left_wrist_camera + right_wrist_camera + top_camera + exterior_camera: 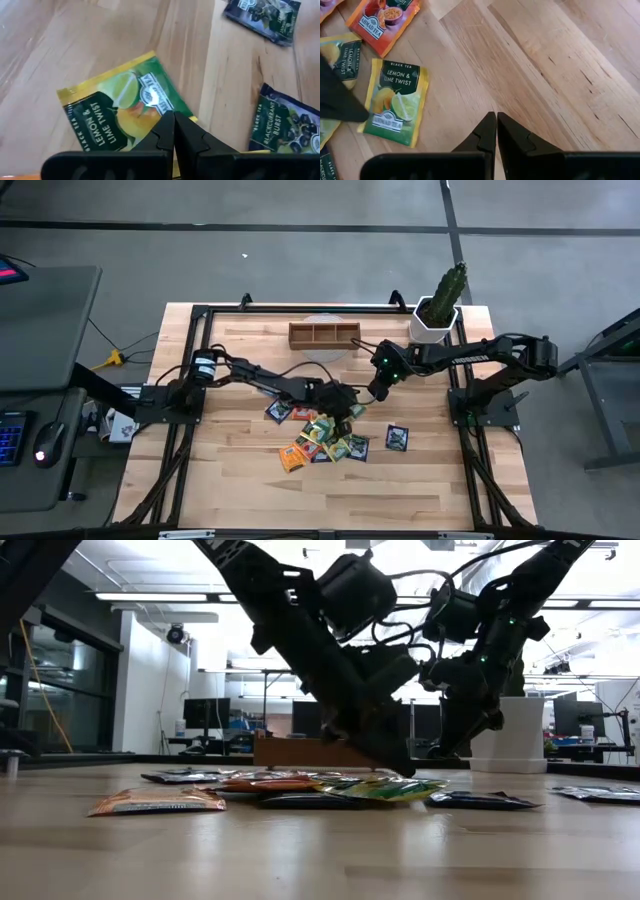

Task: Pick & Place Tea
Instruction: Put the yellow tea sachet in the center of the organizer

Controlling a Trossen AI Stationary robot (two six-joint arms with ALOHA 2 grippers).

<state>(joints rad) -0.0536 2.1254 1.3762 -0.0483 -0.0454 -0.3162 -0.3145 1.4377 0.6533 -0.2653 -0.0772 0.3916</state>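
Both arms reach inward, jaws closed, empty.

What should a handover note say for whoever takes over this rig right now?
Left claw: shut, empty, tips down over a Lemon & Lime sachet in the pile.
Right claw: shut, empty, above bare table beside the pile.
Tea: sachets lie loose mid-table; one dark sachet sits apart.
Tray: at the far edge; no sachets visible in it.
Done: nothing placed, as far as can be seen. Left: pick and place every sachet.
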